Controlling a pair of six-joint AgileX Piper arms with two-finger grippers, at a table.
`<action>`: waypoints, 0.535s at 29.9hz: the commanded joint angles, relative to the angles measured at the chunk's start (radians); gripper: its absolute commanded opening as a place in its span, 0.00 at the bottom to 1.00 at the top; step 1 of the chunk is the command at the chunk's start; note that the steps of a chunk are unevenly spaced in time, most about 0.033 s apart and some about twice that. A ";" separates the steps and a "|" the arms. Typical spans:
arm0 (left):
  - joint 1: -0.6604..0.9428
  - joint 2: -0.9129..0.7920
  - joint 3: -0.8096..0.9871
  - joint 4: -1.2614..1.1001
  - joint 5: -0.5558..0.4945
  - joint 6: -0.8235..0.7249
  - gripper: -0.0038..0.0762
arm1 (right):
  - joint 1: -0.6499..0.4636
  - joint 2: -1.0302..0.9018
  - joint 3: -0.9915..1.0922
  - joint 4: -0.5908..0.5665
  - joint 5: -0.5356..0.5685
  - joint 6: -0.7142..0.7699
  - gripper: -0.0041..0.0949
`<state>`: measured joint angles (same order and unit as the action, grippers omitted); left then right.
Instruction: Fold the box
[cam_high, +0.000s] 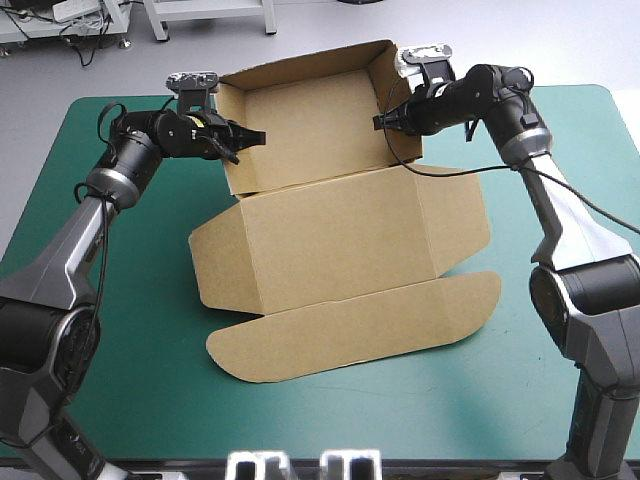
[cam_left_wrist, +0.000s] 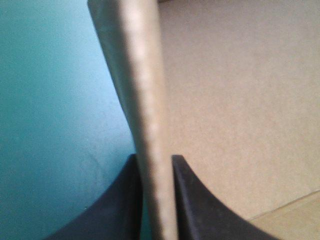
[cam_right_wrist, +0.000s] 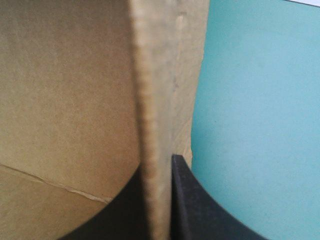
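The brown box (cam_high: 330, 230) lies mid-table as an open tray at the far side, its walls raised, with the lid panel and rounded front flap flat toward the near edge. My left gripper (cam_high: 243, 141) is shut on the box's left wall; in the left wrist view that wall's edge (cam_left_wrist: 145, 125) runs between my black fingers (cam_left_wrist: 192, 200). My right gripper (cam_high: 385, 119) is shut on the box's right wall, whose edge (cam_right_wrist: 152, 125) stands between its fingers (cam_right_wrist: 187, 200). The tray's inner floor (cam_left_wrist: 240, 100) shows beside the left wall.
Bare teal-green cover (cam_high: 130, 350) surrounds the box, widest at the near left and the near right (cam_high: 470, 390). Cover also shows outside each held wall (cam_left_wrist: 55, 110) (cam_right_wrist: 255, 110).
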<state>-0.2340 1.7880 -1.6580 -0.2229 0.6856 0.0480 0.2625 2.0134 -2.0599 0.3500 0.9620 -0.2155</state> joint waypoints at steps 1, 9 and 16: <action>-0.049 -0.051 -0.030 -0.080 -0.051 0.054 0.04 | 0.019 -0.071 -0.036 0.080 0.039 -0.031 0.02; -0.052 -0.023 -0.035 -0.147 0.084 0.134 0.04 | 0.019 -0.051 -0.036 -0.100 0.226 0.005 0.02; -0.093 0.050 -0.042 -0.083 0.230 0.150 0.04 | 0.019 -0.011 -0.027 -0.104 0.287 0.026 0.02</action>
<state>-0.2841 1.8793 -1.6592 -0.2614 0.8838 0.0810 0.2708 2.0396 -2.0620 0.1734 1.2387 -0.1205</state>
